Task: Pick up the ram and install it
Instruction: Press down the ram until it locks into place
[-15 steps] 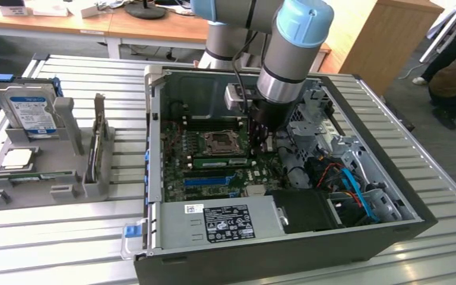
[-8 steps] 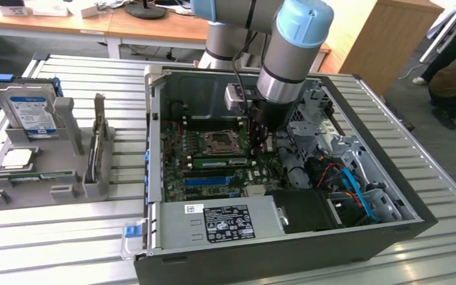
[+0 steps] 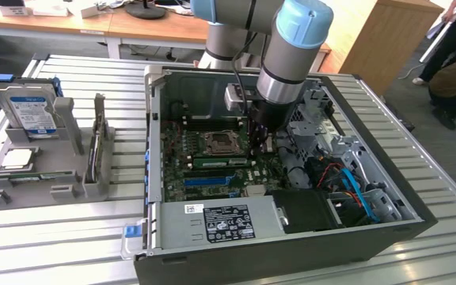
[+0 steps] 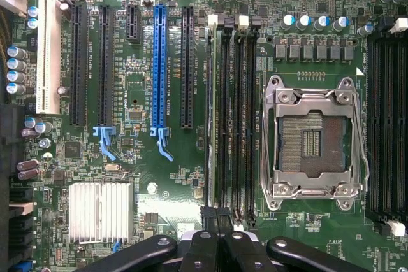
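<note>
- The black label (image 3: 228, 222) on the grey metal power supply box (image 3: 212, 228) carries white print and certification marks, too small to read.
- A small white barcode sticker (image 3: 193, 208) sits beside that label; its characters cannot be made out.
- The blue-and-white label (image 3: 30, 116) on the upright silver hard drive (image 3: 24, 113) is illegible.
- Fine white lettering runs along the long blue expansion slot (image 4: 158, 68) and the black slots (image 4: 106, 68) on the green motherboard (image 4: 191, 176); none can be read.

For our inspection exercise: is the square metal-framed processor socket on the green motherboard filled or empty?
Empty: the square metal-framed processor socket shows bare contacts inside its frame, no chip.
</note>
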Available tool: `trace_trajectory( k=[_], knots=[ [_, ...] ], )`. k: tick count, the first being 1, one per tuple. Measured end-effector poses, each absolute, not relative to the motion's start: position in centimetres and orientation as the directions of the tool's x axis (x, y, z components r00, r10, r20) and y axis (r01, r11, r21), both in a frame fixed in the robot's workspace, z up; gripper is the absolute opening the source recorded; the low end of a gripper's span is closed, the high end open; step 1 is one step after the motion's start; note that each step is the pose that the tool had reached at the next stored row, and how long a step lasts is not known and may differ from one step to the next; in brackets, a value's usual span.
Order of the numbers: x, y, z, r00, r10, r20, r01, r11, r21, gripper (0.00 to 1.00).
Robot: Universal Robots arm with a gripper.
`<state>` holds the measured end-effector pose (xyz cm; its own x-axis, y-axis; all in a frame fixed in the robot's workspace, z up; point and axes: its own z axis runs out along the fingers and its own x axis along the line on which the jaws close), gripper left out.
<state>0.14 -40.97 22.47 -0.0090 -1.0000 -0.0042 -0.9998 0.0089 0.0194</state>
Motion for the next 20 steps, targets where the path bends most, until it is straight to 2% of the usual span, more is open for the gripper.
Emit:
trace_trajectory(
  k=[20],
  knots=[
    [0.14, -40.97, 22.21, -0.009, -1.000, -0.004, -1.000, 0.009, 0.019, 0.11]
  ],
)
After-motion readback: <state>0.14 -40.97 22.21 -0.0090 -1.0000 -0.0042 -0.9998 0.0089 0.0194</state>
